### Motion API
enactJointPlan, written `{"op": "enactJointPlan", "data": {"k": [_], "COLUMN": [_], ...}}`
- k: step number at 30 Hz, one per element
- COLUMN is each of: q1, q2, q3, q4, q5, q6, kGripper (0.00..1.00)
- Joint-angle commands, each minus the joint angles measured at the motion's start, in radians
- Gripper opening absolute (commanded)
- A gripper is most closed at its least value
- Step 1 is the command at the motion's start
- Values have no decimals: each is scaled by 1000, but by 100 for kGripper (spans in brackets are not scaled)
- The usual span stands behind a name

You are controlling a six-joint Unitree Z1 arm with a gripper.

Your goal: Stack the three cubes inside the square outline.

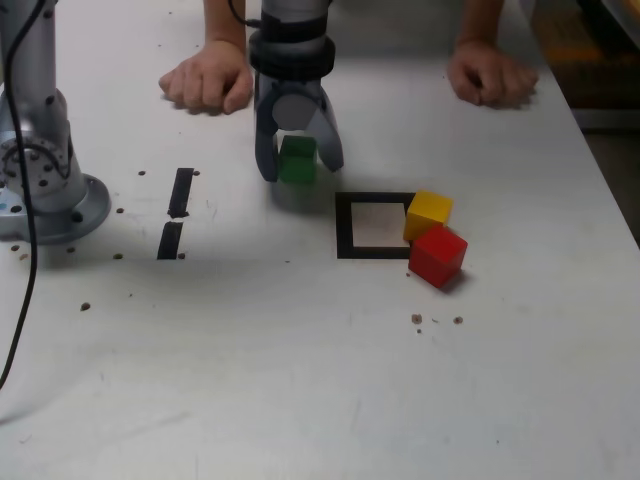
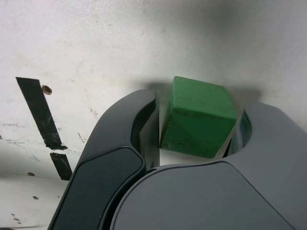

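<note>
My end effector [image 1: 298, 160] was down over the green cube [image 1: 297, 159], fingers either side of it, and in the wrist view the pads looked pressed against the green cube [image 2: 199, 117] — clamped on it, I judged, though whether it was clear of the worktop [image 1: 300, 380] I couldn't tell. That put it just to the exterior view's left of the square outline [image 1: 376, 225] and a little farther back.

The outline's white middle sat bare, but the yellow cube [image 1: 428, 215] overlapped the tape on its right edge, with the red cube [image 1: 437, 255] touching it on the near side, outside the square.

Here's where it could have gone wrong: the green cube looked turned at an angle between the pads, so a corner grip might have let it twist or slip on the way across. And with yellow crowding that right edge, setting green down too far right could have knocked it and the red one. Two hands [image 1: 207, 80] rested on the far side, well clear.
</note>
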Motion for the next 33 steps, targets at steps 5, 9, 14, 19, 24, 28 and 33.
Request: {"op": "enactJointPlan", "data": {"k": [5,9,14,19,24,28,33], "q1": [1,1,-19,-71,-131,-179,-223], "q2": [-20,-53,-116,-173,-205,-212,-194], "q3": [-4,-6,-25,-66,-107,-137,-185], "q4": [-4,12,67,112,141,145,130], "q5": [16,40,70,92,96,90,78], "q6": [2,-11,-42,-70,-105,-147,-174], "kGripper": [77,81,83,84,88,95,100]}}
